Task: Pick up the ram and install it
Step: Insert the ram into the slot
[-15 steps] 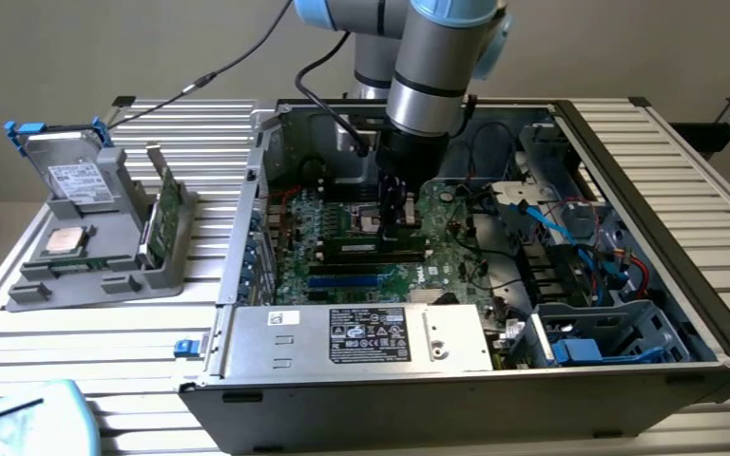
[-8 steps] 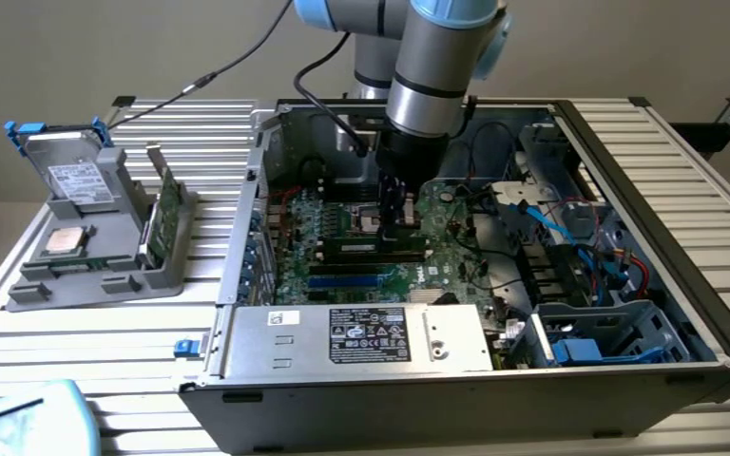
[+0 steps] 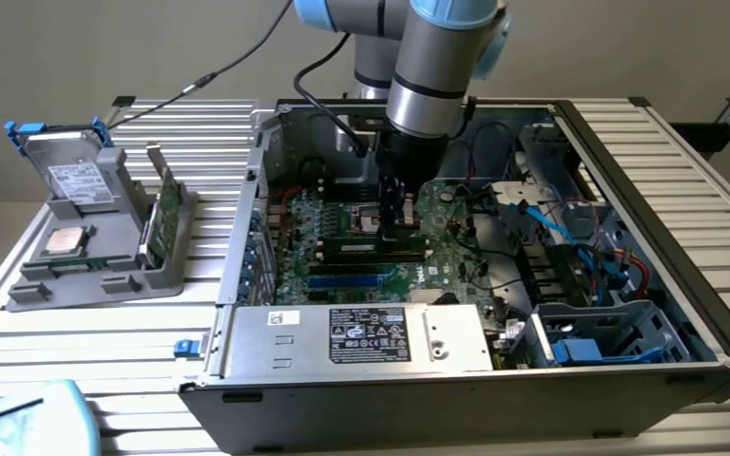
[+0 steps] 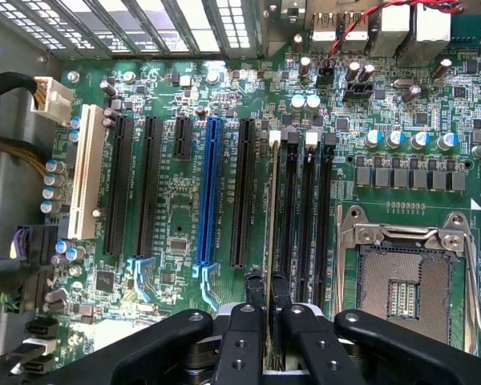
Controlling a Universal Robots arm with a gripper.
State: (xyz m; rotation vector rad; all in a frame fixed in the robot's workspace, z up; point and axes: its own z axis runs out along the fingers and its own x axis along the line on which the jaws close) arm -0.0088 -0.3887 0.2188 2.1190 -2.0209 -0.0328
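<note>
Black gripper (image 4: 266,293) pinched nearly shut on the thin green ram stick (image 4: 270,208), edge-on along the black memory slots (image 4: 305,216), mid-frame in the exterior view.

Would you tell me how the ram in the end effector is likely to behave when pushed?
The ram shows as a thin edge clamped in the end effector, so it is probably light and fairly stiff, but might tilt sideways under a push. Being so thin, it is likely fragile.

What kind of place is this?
Probably a robotics lab bench for computer assembly: a robot arm reaches into an open computer case on a slatted metal table, its pincer shut on the ram, with a grey parts holder beside.
</note>
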